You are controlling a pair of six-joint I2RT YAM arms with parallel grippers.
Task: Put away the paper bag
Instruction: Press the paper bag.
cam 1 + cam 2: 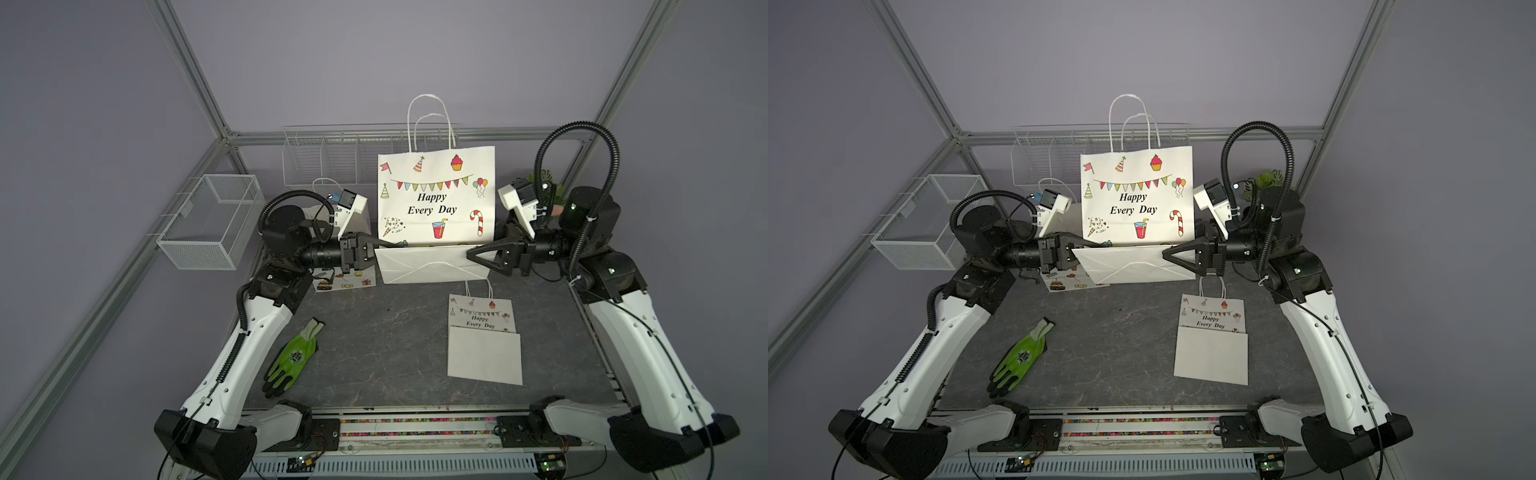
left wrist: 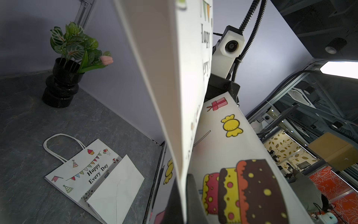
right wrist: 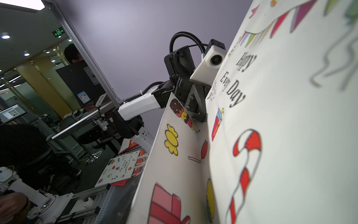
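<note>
Nearest the camera, at six o'clock, the front rail [image 1: 415,427] of the rig is being shown. Past it, a dark stone-patterned table [image 1: 374,353] is being viewed from above. At twelve o'clock the paper bag [image 1: 436,187], white and printed with "Happy Every Day", is being held upright. Its cord handles [image 1: 429,97] are being raised toward the back wall and its bottom flap [image 1: 432,266] is being folded forward. Its nine o'clock edge is being pinched by the left gripper [image 1: 388,244], whose jaws are being pressed fully together on the paper. The right gripper [image 1: 471,252] is being placed at the three o'clock edge. Whether its jaws are being closed on the paper cannot be told.

The bag is being judged light, thin and floppy, stiff only along its creases, and easily crumpled or torn. A hold is being judged best at the side edges near the bottom fold, one on each side, not at the slack handles.

Only in both top views are a green glove [image 1: 295,357] at seven o'clock and a mesh basket [image 1: 212,220] at ten o'clock being shown. A small folded bag [image 1: 484,345] at four o'clock is being shown there and in the left wrist view. Only in that wrist view is a plant in a black vase [image 2: 62,83] being shown whole, and the bag's edge being seen running down between dark fingers [image 2: 193,205]. In the right wrist view alone, the left gripper is being shown against the inner crease of the fold.
</note>
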